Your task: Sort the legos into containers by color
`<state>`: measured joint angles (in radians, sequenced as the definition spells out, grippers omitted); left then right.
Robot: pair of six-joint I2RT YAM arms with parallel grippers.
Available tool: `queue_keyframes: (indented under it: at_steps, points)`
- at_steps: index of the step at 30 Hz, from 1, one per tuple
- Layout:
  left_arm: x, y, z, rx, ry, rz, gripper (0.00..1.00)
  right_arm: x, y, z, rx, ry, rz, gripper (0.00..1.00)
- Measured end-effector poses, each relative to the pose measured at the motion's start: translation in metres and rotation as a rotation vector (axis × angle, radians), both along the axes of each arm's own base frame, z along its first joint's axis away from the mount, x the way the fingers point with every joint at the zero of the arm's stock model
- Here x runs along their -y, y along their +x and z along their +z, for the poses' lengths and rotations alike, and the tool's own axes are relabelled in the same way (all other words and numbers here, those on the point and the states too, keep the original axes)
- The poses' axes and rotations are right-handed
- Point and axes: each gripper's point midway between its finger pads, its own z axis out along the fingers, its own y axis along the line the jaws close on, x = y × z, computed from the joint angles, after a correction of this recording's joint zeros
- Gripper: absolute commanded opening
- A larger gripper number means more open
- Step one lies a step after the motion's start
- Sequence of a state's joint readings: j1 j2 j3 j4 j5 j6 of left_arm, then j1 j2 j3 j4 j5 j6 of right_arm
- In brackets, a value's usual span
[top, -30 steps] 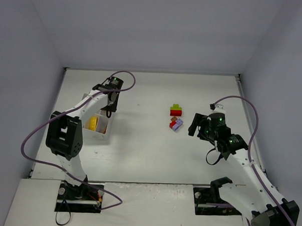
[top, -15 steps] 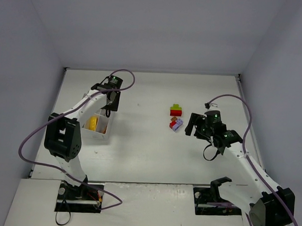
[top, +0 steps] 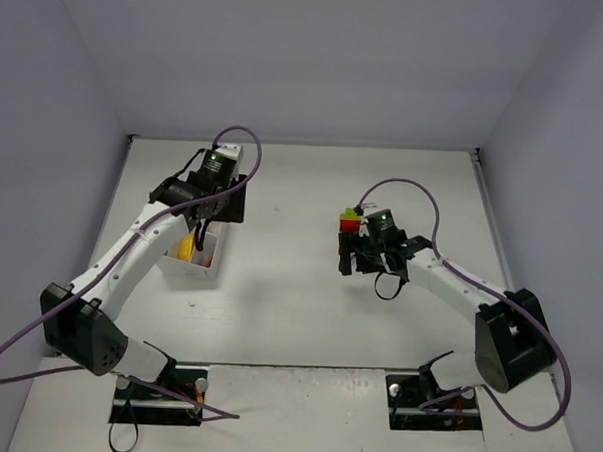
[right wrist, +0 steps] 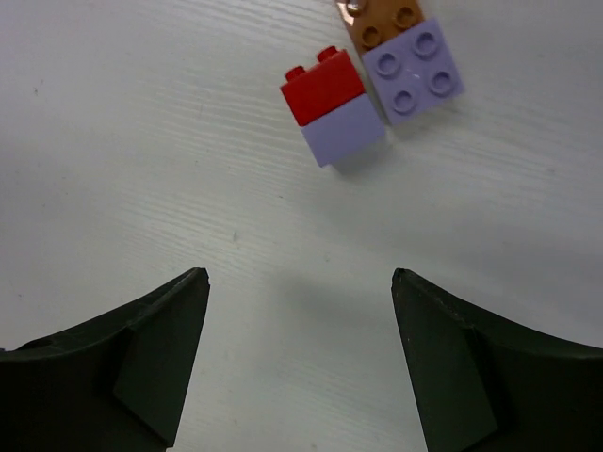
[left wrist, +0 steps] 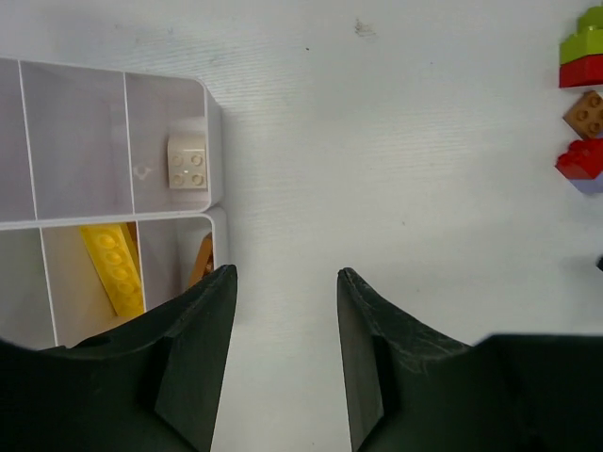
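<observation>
A red-and-lilac piece [right wrist: 332,108], two bricks joined and tipped on its side, is seen on the table [right wrist: 141,141] near the middle of the workspace. Just beside its far right corner a lilac brick [right wrist: 415,71] lies studs up, with an orange-brown brick [right wrist: 382,24] set against it and partly cut off by the frame. A green-on-red stack [top: 351,220] is seen a little beyond them in the overhead view. Well apart to the left is the tray [left wrist: 213,122]. A beige brick [left wrist: 187,162] lies in one of its cells. A yellow brick [left wrist: 113,268] and another orange-brown piece [left wrist: 202,262] lie in what appear to be neighbouring cells.

The red-and-lilac piece lies straight ahead of the right gripper [right wrist: 297,348], slightly right of the gap's midline, with bare table between. Its long axis runs nearly along the line of approach, red end farther away. It is judged that the fingers would close across its short width after a small shift right and an advance. The lilac brick may be nudged by the right finger.

The right gripper is spread wide with nothing held. The left gripper [left wrist: 283,363] is likewise released and empty, hanging just beside the tray's right wall. The right arm is plainly the nearer one. In the overhead view it is stretched low from its base toward the left, the wrist bent down over the cluster. The left arm is arched out over the tray.
</observation>
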<state>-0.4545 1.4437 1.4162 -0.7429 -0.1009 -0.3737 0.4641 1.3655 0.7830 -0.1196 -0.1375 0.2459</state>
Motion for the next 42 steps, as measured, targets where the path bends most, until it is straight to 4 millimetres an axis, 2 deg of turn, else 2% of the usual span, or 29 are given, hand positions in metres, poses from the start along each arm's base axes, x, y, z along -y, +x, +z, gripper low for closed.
queue_keyframes:
  at_steps: [3,8,16,25,29,32,37,42]
  points:
    - [-0.001,-0.018,0.006,0.005,-0.047,-0.003,0.41,-0.013,0.01,-0.01,-0.013,-0.037,0.056,0.76]
    - [-0.005,-0.039,0.006,-0.019,-0.078,-0.005,0.41,-0.014,0.03,-0.025,-0.018,-0.096,0.066,0.77]
    - [-0.009,-0.053,0.012,-0.016,-0.097,-0.007,0.41,-0.012,0.032,-0.053,-0.062,-0.149,0.089,0.75]
    - [-0.012,-0.062,0.005,-0.038,-0.093,0.0,0.41,-0.023,0.056,-0.053,-0.007,-0.15,0.133,0.74]
    - [-0.013,-0.063,0.003,-0.044,-0.094,0.005,0.41,-0.029,0.064,-0.053,0.01,-0.142,0.149,0.68]
    - [-0.013,-0.064,0.003,-0.045,-0.095,0.007,0.41,-0.03,0.065,-0.053,0.012,-0.139,0.153,0.65]
    - [-0.014,-0.065,0.006,-0.037,-0.1,0.007,0.41,-0.03,0.063,-0.053,0.011,-0.136,0.153,0.66]
    - [-0.013,-0.066,0.006,-0.038,-0.102,0.007,0.41,-0.024,0.052,-0.053,-0.011,-0.142,0.149,0.67]
